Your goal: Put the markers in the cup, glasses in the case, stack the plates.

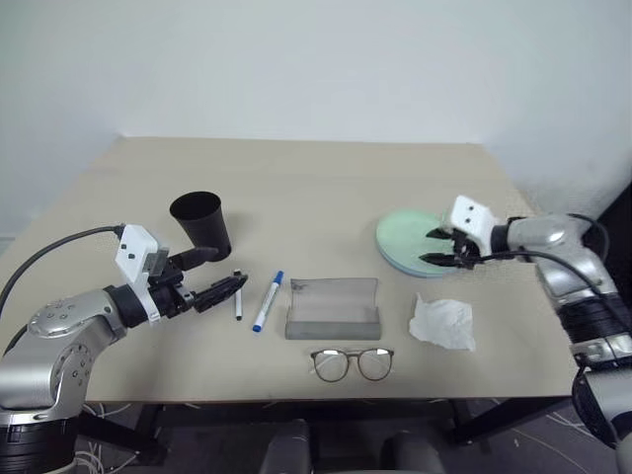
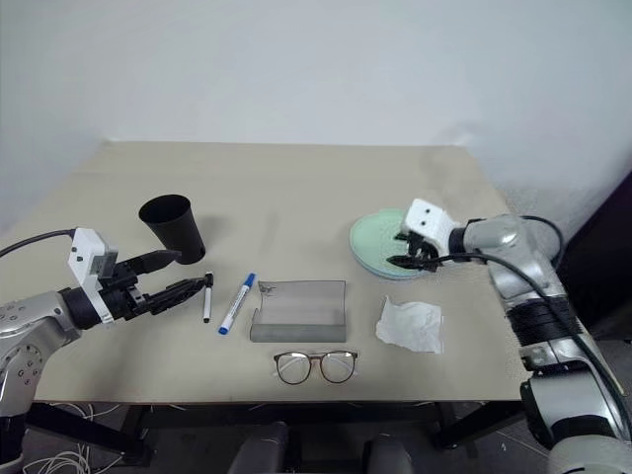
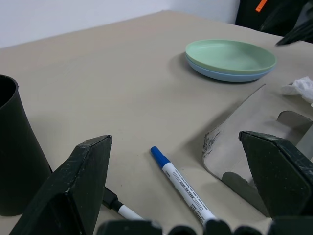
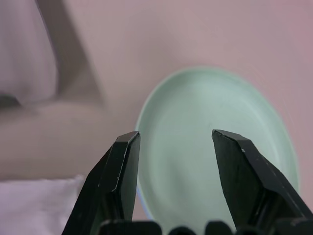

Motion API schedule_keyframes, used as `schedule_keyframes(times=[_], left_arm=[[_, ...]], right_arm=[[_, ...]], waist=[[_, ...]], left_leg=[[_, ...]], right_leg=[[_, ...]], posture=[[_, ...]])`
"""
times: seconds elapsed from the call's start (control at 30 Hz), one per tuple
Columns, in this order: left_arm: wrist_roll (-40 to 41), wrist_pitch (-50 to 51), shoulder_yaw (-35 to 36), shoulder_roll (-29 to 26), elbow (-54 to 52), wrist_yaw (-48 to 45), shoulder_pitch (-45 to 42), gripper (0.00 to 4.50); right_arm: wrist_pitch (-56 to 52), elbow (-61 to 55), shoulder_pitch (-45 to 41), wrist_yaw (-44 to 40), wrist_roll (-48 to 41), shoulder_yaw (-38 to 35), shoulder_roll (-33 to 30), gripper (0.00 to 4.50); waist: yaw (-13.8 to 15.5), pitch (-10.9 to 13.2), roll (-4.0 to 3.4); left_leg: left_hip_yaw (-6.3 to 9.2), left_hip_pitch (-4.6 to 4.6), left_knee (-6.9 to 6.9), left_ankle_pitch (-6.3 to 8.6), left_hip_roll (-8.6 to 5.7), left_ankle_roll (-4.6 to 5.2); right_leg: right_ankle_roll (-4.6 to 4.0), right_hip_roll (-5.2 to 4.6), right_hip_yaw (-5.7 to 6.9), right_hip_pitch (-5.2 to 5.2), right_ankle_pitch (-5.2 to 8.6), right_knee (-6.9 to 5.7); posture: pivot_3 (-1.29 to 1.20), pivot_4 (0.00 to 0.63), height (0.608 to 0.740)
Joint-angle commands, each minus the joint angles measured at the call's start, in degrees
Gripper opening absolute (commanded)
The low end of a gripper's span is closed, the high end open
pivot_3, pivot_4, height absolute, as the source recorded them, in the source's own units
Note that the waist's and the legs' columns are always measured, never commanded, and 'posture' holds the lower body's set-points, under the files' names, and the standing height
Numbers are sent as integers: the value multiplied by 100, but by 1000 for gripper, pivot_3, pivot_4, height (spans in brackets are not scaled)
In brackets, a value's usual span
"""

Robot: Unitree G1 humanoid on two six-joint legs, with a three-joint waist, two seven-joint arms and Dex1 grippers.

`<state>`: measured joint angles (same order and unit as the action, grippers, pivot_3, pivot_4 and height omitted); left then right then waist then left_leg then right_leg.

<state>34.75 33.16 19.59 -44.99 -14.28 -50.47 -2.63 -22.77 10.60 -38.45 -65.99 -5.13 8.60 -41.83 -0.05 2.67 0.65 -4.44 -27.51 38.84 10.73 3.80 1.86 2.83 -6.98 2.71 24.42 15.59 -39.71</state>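
While a crumpled white tissue [image 1: 442, 323] lies near the open grey felt case [image 1: 334, 309], the pale mint green plate [image 1: 409, 240] sits stacked on the light blue plate [image 3: 230, 74]; right gripper [image 1: 436, 248] hovers above, fingers apart, empty.

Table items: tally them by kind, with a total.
Markers: 2, black-ended and blue-capped
Cup: 1
Plates: 2, stacked, mint green over light blue
Glasses: 1
Case: 1, open
Tissue: 1
Total: 8
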Motion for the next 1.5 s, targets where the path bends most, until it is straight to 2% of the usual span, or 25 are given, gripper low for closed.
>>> schedule_keyframes(times=[0.03, 0.3, 0.6, 0.7, 0.83, 1.13, 1.5], left_arm=[[70, -49, 133, -90, -110, -29, -102, 4441], [34, -58, 2, -101, 39, -104, -300, 4441], [31, -49, 5, -72, 8, -117, -288, 4441], [46, -35, 39, -73, -32, -104, -237, 4441], [60, -24, 93, -78, -65, -76, -171, 4441], [79, -35, 112, -81, -85, -40, -134, 4441], [93, -26, 114, -74, -95, -14, -140, 4441]], right_arm=[[-815, -1024, 311, -367, -821, -555, -337, 2588], [-1507, -2503, 1397, -580, -1500, -516, -755, 2588], [-1321, -2221, 1628, 23, -940, 89, -637, 2588], [-1376, -2172, 1599, 48, -948, 176, -632, 3127], [-1302, -2057, 1553, 102, -796, 308, -647, 4479], [-854, -1636, 1666, 84, -470, 791, -485, 4479], [-402, -832, 1433, 429, -31, 866, -94, 4479]], waist=[[11, -1, 1], [22, -1, 1], [29, -1, 1], [30, -1, 1], [26, -1, 1], [29, -2, 2], [22, -2, 2]], left_leg=[[1, 1, 0, 0, 0, 0], [1, 1, 0, 2, 2, 3], [1, 1, 0, 2, 2, 3], [1, 1, 0, 2, 2, 3], [1, 1, 0, 2, 2, 3], [1, 1, 0, 2, 2, 3], [1, 1, 1, 1, 3, 2]], right_leg=[[-3, 0, 0, -1, 2, 0], [-3, -3, 0, 1, 3, 2], [-3, -4, 1, 0, 3, 4], [-3, -4, 1, 0, 2, 4], [-3, -3, 1, 1, 3, 4], [-3, -4, 2, 0, 3, 4], [-3, -1, 3, -2, 2, 3]], posture=[[0, 0, 678], [0, 0, 678], [0, 0, 678], [0, 0, 678], [0, 0, 678], [0, 0, 678], [0, 0, 678]])
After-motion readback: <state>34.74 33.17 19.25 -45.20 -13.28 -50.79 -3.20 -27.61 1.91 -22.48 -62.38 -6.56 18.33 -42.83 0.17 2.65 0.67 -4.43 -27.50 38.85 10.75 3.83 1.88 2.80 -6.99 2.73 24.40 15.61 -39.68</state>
